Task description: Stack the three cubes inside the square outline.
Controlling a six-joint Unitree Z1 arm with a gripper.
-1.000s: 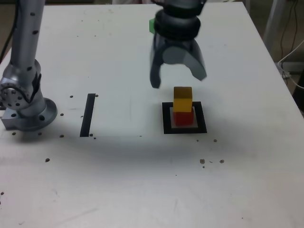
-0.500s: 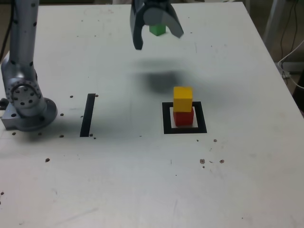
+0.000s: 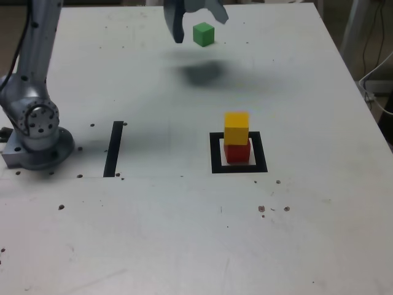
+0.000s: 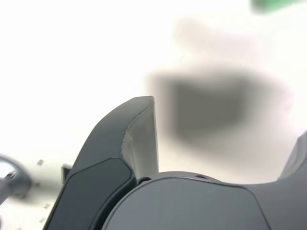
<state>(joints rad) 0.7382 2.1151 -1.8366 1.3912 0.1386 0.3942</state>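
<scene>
The yellow cube [image 3: 236, 128] sits on the red cube [image 3: 236, 152] inside the square outline [image 3: 215, 153] of black tape. The green cube [image 3: 203, 34] lies alone on the white table near the far edge. My gripper [image 3: 199, 19] hangs open in the air close to the green cube, at the exterior view's top edge, holding nothing. In the wrist view the dark fingers [image 4: 136, 139] of my gripper [image 4: 225, 120] stand wide apart, and only a sliver of the green cube [image 4: 271, 5] shows, well beyond the fingertips. My gripper's shadow falls on the table below.
The arm's grey base [image 3: 37, 138] stands at the exterior view's left. A straight black tape strip [image 3: 113, 149] lies between the base and the square outline. Small dark specks [image 3: 273, 209] dot the table's near half. The table's right edge [image 3: 368, 104] runs close to cables.
My gripper has left the stack in the square outline and moved away toward the far edge, ending beside the green cube. The stack has not moved.
</scene>
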